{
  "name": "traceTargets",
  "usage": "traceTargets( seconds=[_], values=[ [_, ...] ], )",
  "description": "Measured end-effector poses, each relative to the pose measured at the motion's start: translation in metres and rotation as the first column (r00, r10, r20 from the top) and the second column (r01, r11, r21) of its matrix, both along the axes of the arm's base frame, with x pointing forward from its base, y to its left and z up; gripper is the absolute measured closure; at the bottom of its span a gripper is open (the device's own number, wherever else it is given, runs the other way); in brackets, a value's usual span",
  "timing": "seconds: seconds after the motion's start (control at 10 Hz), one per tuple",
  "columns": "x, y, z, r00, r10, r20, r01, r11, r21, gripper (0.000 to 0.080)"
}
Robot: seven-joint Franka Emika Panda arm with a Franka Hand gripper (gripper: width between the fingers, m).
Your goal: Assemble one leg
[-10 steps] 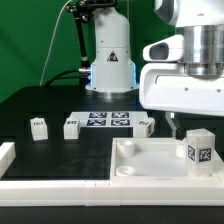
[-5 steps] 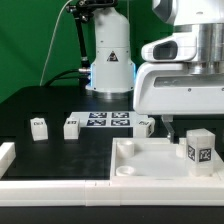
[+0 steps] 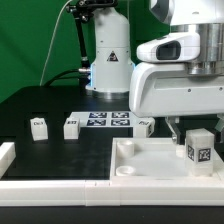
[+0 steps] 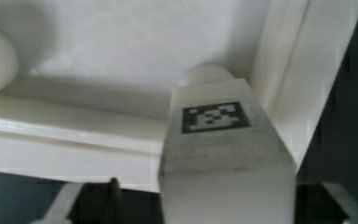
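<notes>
The fingers hang above the white panel, beside the upright leg. They are spread, not pressed together.

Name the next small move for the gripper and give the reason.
Probably close on the leg. It stands upright on the white panel, and the wrist view shows it centred between the fingers, which look apart on either side and not yet gripping.

Probably lab: tagged marker board
</notes>
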State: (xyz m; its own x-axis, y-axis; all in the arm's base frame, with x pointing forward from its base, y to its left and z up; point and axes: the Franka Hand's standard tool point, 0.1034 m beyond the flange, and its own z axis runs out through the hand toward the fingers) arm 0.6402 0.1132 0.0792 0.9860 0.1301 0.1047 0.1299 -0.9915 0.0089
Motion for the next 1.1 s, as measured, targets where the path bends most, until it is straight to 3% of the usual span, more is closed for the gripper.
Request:
traceTargets(
  seconds=[0.3,0.5,0.7,1.1],
  values=[
    [0.000,0.000,0.000,0.998,-0.069,-0.001,0.069,0.998,0.010,0.0509],
    [0.000,0.002,0.000,0.956,-0.292,-0.003,0.292,0.956,0.037,0.0509],
    [-0.001,0.000,-0.001,0.881,-0.473,-0.003,0.472,0.879,0.061,0.0509],
    [-0.004,-0.015,-0.001,0.715,-0.699,-0.008,0.698,0.713,0.066,0.0498]
  ],
)
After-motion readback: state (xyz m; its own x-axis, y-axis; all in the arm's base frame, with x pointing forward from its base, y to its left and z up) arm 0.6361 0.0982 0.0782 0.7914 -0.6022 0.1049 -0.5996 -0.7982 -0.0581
